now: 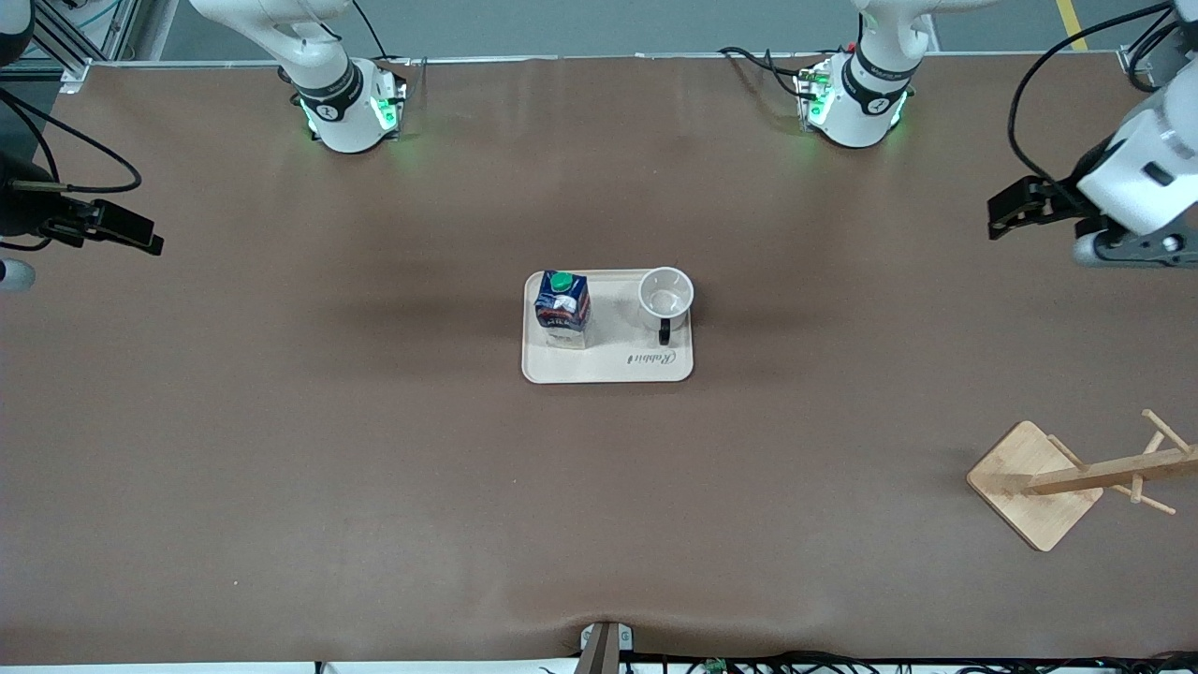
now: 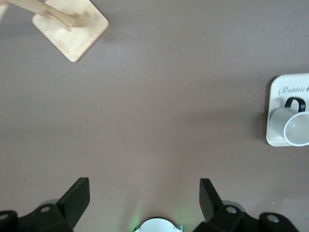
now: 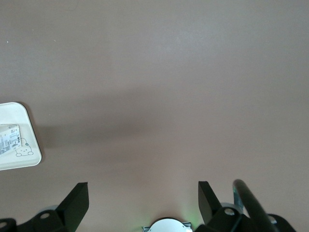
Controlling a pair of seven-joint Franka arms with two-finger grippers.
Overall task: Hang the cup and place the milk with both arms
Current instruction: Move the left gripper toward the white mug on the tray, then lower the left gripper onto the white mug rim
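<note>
two things stand mid-frame on the tray (image 1: 608,368): milk (image 1: 562,310) and cup (image 1: 665,296). left claw (image 1: 1011,208) at the frame's right edge and right claw (image 1: 126,229) at its left edge hover over the surface (image 1: 374,449), both wide.

The tray (image 1: 580,367) bears the word "Rabbit".

Matt brown table (image 1: 281,421); pale wooden rack (image 1: 1039,482); smooth cream plastic tray (image 1: 608,365); glossy white cup (image 1: 665,294)

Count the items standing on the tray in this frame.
2. The milk stands on the tray toward the right arm's end; the cup stands beside it toward the left arm's end. Nothing appears hidden.
</note>
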